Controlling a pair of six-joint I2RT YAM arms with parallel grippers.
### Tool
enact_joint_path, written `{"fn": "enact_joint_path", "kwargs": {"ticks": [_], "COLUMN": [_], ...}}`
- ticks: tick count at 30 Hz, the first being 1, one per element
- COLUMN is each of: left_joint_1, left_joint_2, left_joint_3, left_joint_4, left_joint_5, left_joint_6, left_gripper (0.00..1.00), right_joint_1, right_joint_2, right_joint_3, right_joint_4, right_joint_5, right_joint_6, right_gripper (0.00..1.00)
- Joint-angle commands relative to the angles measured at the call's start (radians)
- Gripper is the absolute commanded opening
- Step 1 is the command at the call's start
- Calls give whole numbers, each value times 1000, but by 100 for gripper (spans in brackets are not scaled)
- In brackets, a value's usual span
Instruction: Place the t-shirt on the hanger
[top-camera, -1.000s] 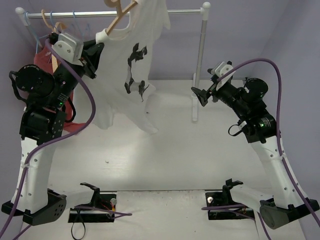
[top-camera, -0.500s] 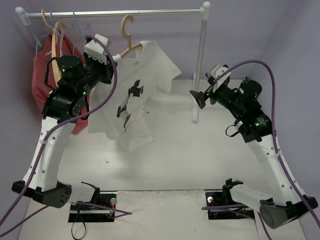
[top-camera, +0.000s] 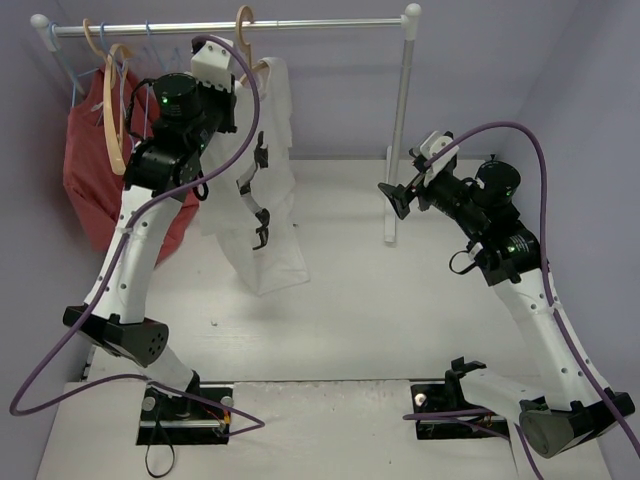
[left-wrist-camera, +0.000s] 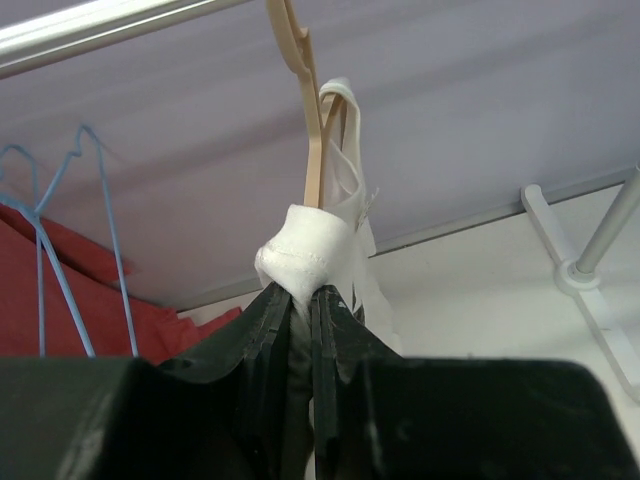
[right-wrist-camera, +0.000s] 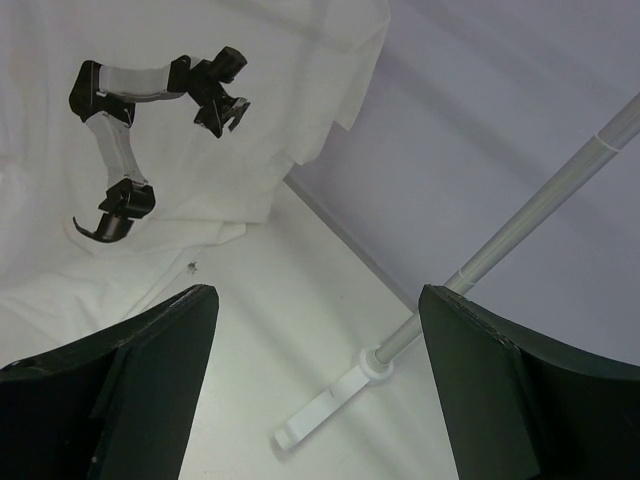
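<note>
Pinched shut, my left gripper (left-wrist-camera: 303, 298) holds a white fold of the t-shirt (top-camera: 262, 190) right at the shoulder, where the cloth wraps over one end of the hanger (left-wrist-camera: 313, 150). I think I hold it there so the shirt and the hanger move as one and the shirt does not slip off. The t-shirt is on the hanger and hangs straight down from it, with its black marks turned toward my right arm. The tan hook is up at the rail (top-camera: 320, 22). It looks like it sits over the bar, but I cannot be sure. So the job looks almost done to me. What is left is to let go gently and check that the hanger does not drop. If I pull away too fast, the cloth could come with me and tip the hanger. Just to the left on the same rail hang the blue wire hangers (left-wrist-camera: 108, 240), a pale hanger (top-camera: 115, 110) and the red garment (top-camera: 85, 170), so I must not bump them. My right gripper (right-wrist-camera: 318, 370) is wide open and holds nothing. It hangs well apart from the shirt, near the post (top-camera: 400, 130) of the rack, above the table (top-camera: 400, 310), ready to help if the shirt slides.
</note>
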Motion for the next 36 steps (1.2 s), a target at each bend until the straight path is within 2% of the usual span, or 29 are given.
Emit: {"fn": "enact_joint_path", "kwargs": {"ticks": [1, 8, 19, 22, 24, 25, 28, 31, 35, 36], "left_joint_1": [8, 11, 24, 24, 24, 24, 24, 24, 24, 24], "left_joint_2": [-29, 21, 35, 9, -26, -58, -135, -230, -399, -437], "left_joint_3": [87, 93, -13, -26, -42, -63, -86, -131, -284, -371], "left_joint_4": [166, 148, 122, 103, 100, 100, 76, 7, -61, -75], "left_joint_5": [-26, -51, -66, -60, -66, -71, -104, -134, -172, -174], "left_joint_6": [11, 32, 2, -17, -20, -20, -20, -26, -60, -108], "left_gripper": [0, 0, 0, 25, 47, 52, 62, 64, 64, 64], "right_joint_1": [-5, -5, -5, -7, -5, -7, -5, -5, -5, -5], "right_joint_2": [-9, 0, -2, -14, -23, -26, -45, -65, -92, -104], "right_joint_3": [3, -6, -25, -28, -33, -33, -48, -60, -72, -85], "right_joint_4": [95, 95, 89, 88, 89, 89, 95, 91, 43, 32], "right_joint_5": [-9, -12, -29, -29, -18, 11, 75, 176, 302, 356], "right_joint_6": [-4, -6, 13, 23, 34, 42, 100, 172, 230, 238], "right_gripper": [84, 84, 84, 85, 86, 88, 97, 100, 100, 100]}}
